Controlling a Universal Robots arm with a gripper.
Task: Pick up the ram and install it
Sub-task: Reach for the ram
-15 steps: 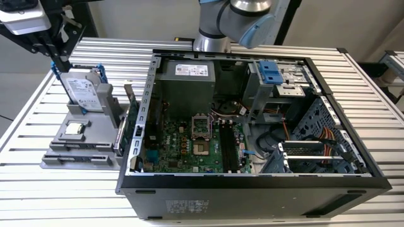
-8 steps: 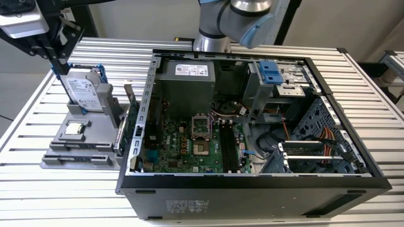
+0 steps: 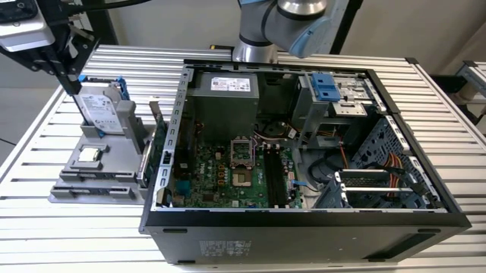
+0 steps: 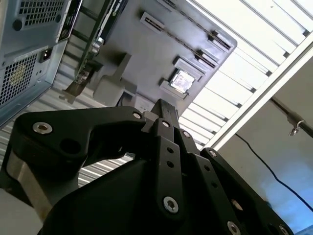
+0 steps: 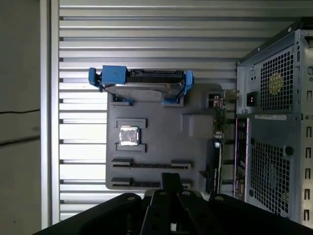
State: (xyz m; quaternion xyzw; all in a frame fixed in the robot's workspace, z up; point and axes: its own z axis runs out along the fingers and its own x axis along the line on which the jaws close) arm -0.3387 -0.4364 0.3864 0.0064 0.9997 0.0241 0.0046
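- So, the gripper (image 5: 171, 179) hangs high over the grey parts tray (image 5: 166, 147) on the slatted table (image 3: 91, 239), well apart from everything on it. In the exterior view it sits at that view's left, up in the corner.
- Gripper state: in both wrist views its links run to one tip w/ no gap showing, so it reads as pressed together. Can't tell whether sth thin is nipped there.
- Ram: can't place it for sure. The tray has two long slots (image 5: 151, 164) beside the processor chip (image 5: 128, 136). They show as thin dark lines, and I can't tell if a stick sits in either.
- Also on the tray: hard drive (image 5: 142, 83), upright in a blue bracket at the end away from the slots. Green card (image 5: 219, 117) stands on edge btw tray and PC case (image 3: 304, 233).
- Step, as I judge it: approach for the pick, nothing touched.
- To do it well: as it stands the gripper seems to close along the slots' length. It prob. wants a quarter turn at the wrist so it closes on a stick's flat faces. Centre on the length, go straight down, no tilt.
- Keep off the drive and card; both stand taller than the slots.
- Memory sockets (image 3: 274, 176) inside the case run crosswise to the tray slots.
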